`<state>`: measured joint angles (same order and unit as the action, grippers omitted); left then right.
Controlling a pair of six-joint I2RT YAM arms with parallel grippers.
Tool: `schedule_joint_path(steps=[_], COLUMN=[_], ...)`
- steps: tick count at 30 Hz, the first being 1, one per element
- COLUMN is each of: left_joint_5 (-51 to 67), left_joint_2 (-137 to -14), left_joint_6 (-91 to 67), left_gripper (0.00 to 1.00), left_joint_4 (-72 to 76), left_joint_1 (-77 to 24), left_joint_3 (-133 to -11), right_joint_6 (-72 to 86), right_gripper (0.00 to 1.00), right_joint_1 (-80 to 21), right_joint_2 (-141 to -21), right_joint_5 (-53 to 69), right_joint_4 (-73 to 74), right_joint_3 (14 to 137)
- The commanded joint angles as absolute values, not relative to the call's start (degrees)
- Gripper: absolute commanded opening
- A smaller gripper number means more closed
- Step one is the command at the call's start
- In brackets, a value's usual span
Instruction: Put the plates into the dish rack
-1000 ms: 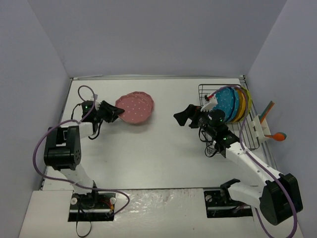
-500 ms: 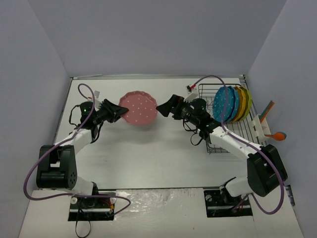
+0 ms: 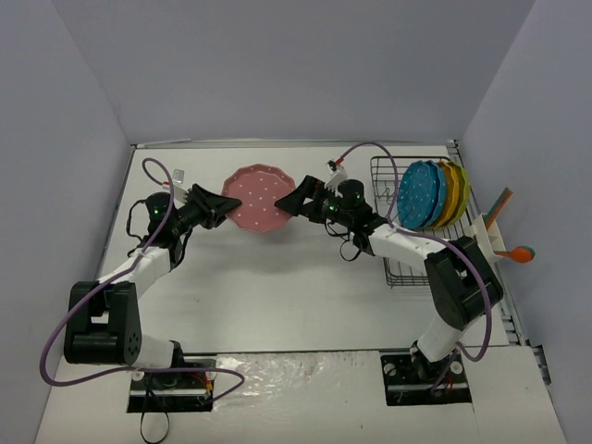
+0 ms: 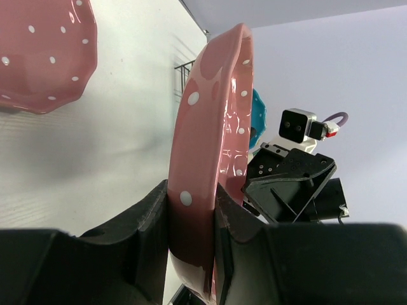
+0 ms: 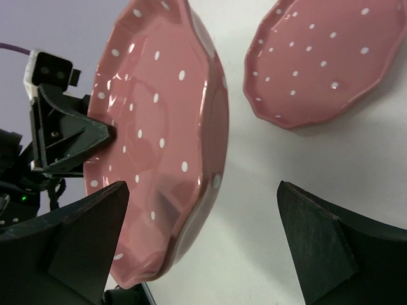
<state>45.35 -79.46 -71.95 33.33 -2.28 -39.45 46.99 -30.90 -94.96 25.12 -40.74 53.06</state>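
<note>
White table, pale lavender walls on three sides.

- Left gripper: jaws narrow, pinching the rim of a pink plate at its 9 o'clock edge. The plate is off the surface and tilted, toward 11 o'clock of the table.
- Right gripper: jaws spread wide, one on either side of the same plate's 3 o'clock edge. Cannot tell whether they touch it.
- Second pink plate: lies flat on the table just beyond the held one.
- Dish rack: at 3 o'clock of the table. Two blue plates, an orange plate and a yellow-green plate stand upright in it.
</note>
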Motion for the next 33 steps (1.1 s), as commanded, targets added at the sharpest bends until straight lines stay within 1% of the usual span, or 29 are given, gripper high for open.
schedule_joint_path(steps=[1, 6, 10, 13, 15, 16, 18, 20, 22, 23, 25, 28, 29, 31, 33], left_joint_5=[48.7, 48.6, 49.0, 49.2, 49.2, 49.4, 49.7, 49.7, 49.8, 49.9, 50.2, 49.2, 48.4, 45.5, 42.8], left_joint_2=[-75.2, -75.4, -75.5, -75.6, -75.6, -75.6, -75.6, -75.3, -75.0, -74.8, -74.1, -72.2, -71.4, -69.8, -68.7], left_joint_6=[-76.3, -76.4, -76.1, -75.8, -75.3, -75.2, -74.5, -73.3, -71.7, -70.8, -68.8, -61.6, -57.3, -52.3, -47.7], left_gripper=[0.00, 0.00, 0.00, 0.00, 0.00, 0.00, 0.00, 0.00, 0.03, 0.07, 0.19, 0.45, 0.53, 0.70, 0.81], left_joint_4=[46.5, 47.1, 47.2, 47.2, 46.9, 46.9, 46.5, 44.9, 43.0, 42.0, 39.3, 28.3, 21.9, 14.3, 7.4], left_joint_1=[-3.2, -3.3, -3.5, -3.6, -3.7, -3.7, -3.7, -3.9, -3.9, -3.9, -3.9, -3.8, -3.8, -3.7, -3.7], left_joint_3=[-42.0, -41.8, -42.0, -41.6, -41.3, -41.1, -40.9, -40.7, -40.4, -40.3, -40.6, -42.7, -43.5, -45.8, -48.0], right_joint_6=[49.5, 51.0, 52.2, 52.5, 52.2, 52.0, 51.8, 51.2, 50.2, 49.7, 48.9, 45.4, 44.0, 39.9, 35.8], right_gripper=[0.97, 0.84, 0.71, 0.56, 0.37, 0.31, 0.11, 0.03, 0.01, 0.00, 0.00, 0.00, 0.00, 0.00, 0.00], right_joint_1=[-31.7, -31.7, -31.6, -31.7, -31.5, -31.4, -31.3, -31.1, -31.0, -30.9, -30.5, -29.4, -29.0, -28.2, -27.2], right_joint_2=[-94.7, -95.2, -95.6, -95.3, -94.7, -94.5, -93.6, -92.8, -91.6, -91.0, -89.0, -85.3, -84.0, -81.1, -78.5], right_joint_5=[30.0, 31.1, 31.7, 31.6, 31.2, 30.9, 30.4, 30.0, 29.6, 29.5, 29.4, 28.0, 27.4, 25.7, 24.1], right_joint_4=[-53.3, -56.1, -58.2, -58.5, -58.4, -58.4, -58.1, -57.7, -57.0, -56.4, -54.8, -50.3, -47.0, -42.8, -37.7], right_joint_3=[56.0, 55.5, 54.9, 54.5, 54.0, 53.6, 53.2, 52.9, 52.8, 52.8, 52.8, 53.3, 53.6, 54.8, 56.2])
